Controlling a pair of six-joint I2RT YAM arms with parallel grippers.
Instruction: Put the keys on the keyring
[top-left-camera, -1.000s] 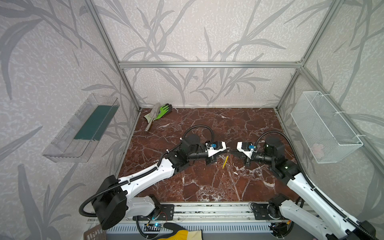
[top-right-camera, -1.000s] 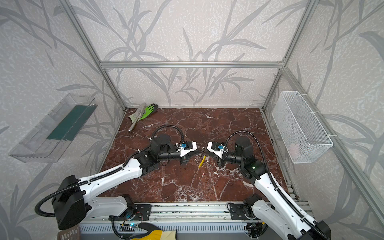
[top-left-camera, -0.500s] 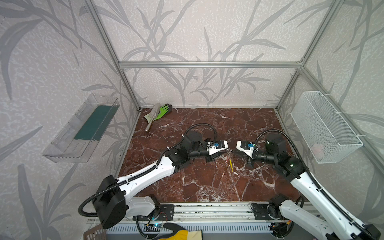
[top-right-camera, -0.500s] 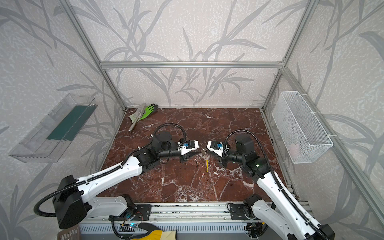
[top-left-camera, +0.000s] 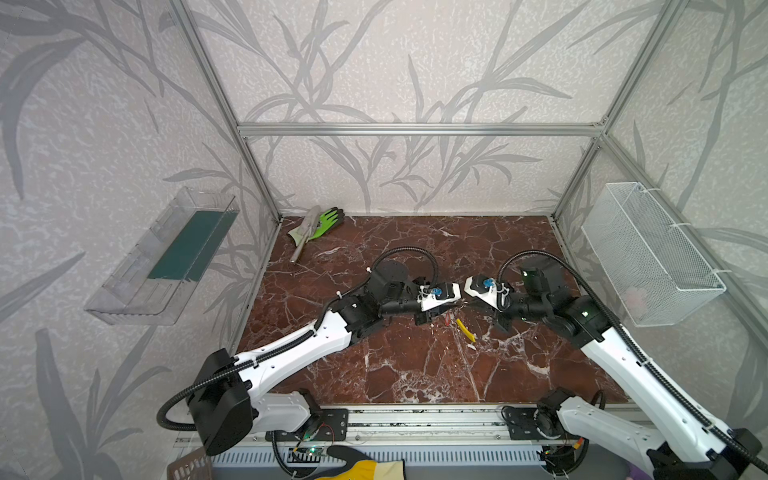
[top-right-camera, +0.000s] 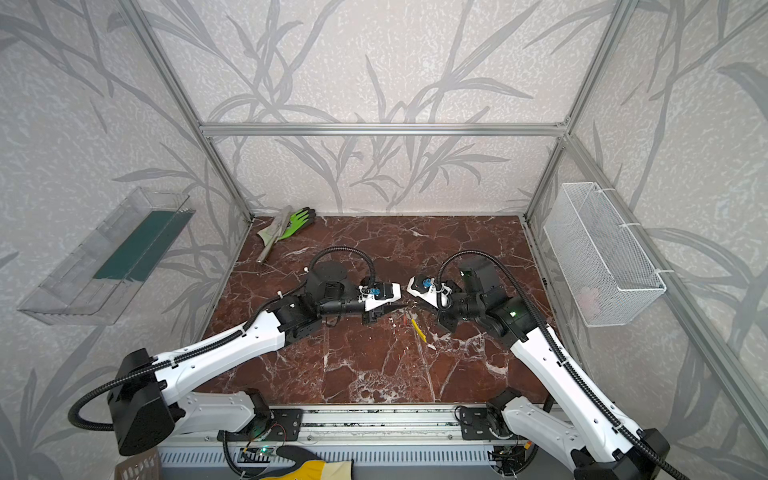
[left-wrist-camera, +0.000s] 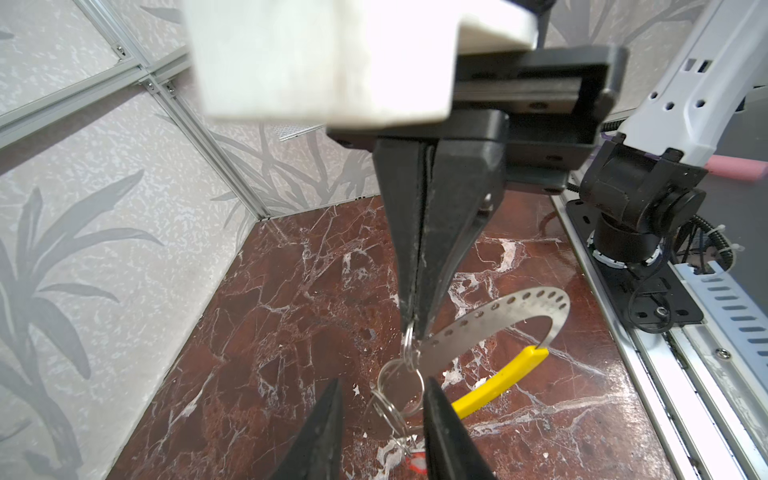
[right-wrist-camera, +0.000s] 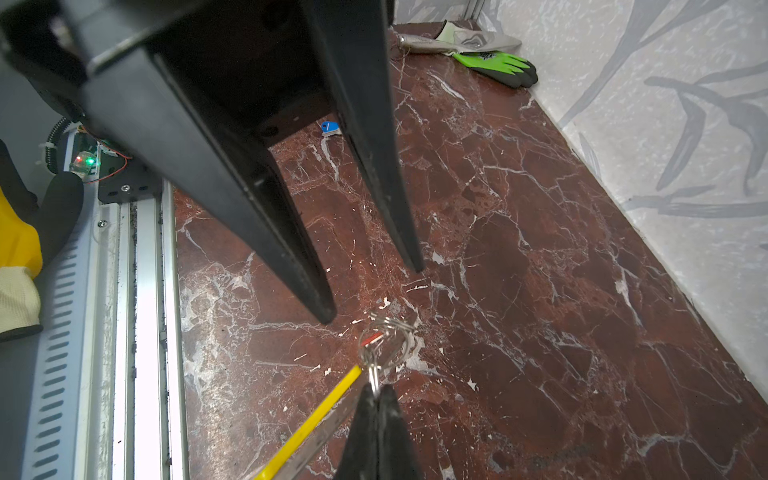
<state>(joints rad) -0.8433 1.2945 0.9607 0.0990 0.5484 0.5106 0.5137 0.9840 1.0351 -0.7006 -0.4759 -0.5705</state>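
Observation:
The keyring (left-wrist-camera: 505, 309), a flat grey hoop with holes and a yellow arc (top-left-camera: 465, 330), hangs above the marble. My right gripper (right-wrist-camera: 376, 388) is shut on its end, where a small wire ring (left-wrist-camera: 409, 343) sits. From that ring hang further wire rings (left-wrist-camera: 401, 386) and the red-headed key (right-wrist-camera: 371, 338). My left gripper (left-wrist-camera: 382, 380) faces the right one (left-wrist-camera: 415, 328) tip to tip. It is open, its fingers on either side of the hanging rings. The blue-headed key (right-wrist-camera: 330, 128) lies on the floor behind the left fingers (right-wrist-camera: 299, 249). Both top views hide it.
A green glove and a trowel (top-left-camera: 320, 224) lie in the back left corner. A white mesh basket (top-left-camera: 652, 253) hangs on the right wall, a clear tray (top-left-camera: 166, 257) on the left wall. The metal rail (top-left-camera: 415, 415) runs along the front, a yellow glove (top-left-camera: 365, 467) below it.
My left gripper has opened and let go of the hanging rings. The keyring's yellow arc has swung a little to the right as the right gripper turned and moved slightly left; the gripper stays shut.

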